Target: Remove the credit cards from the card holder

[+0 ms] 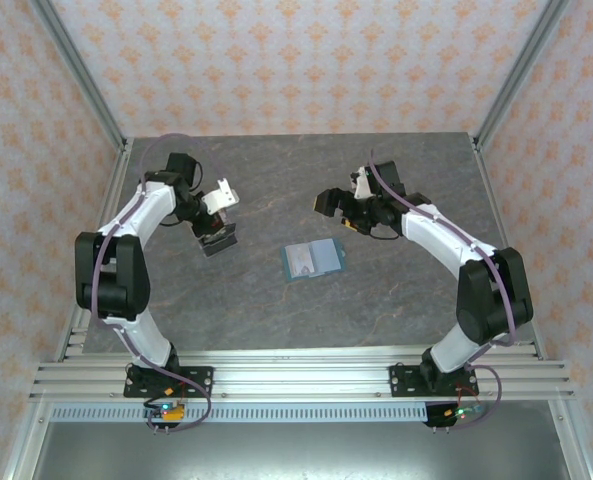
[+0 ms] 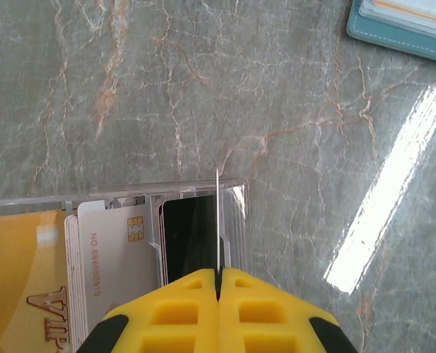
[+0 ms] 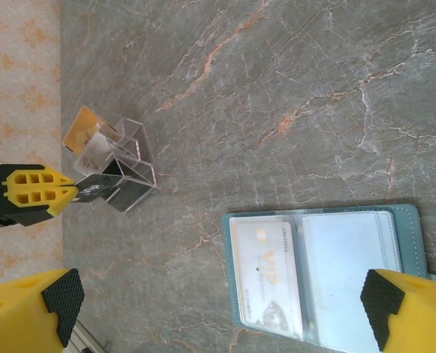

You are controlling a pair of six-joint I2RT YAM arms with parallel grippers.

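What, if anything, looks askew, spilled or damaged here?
Nothing stands out. The card holder lies flat and open with one pale card in its pocket; the left gripper pinches a thin card edge-on at the clear stand, where other cards stand upright.

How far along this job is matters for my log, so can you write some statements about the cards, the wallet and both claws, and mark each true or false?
1. The card holder lies open on the table. True.
2. The left claw is open and empty. False: it is shut on a dark card, held edge-on over the clear box.
3. A pale VIP card sits in a pocket of the card holder. True.
4. The right claw grips the card holder. False: its jaws are open above it, holding nothing.
5. The clear box has no cards in it. False: an orange-tan card and a pale chip card stand in it.
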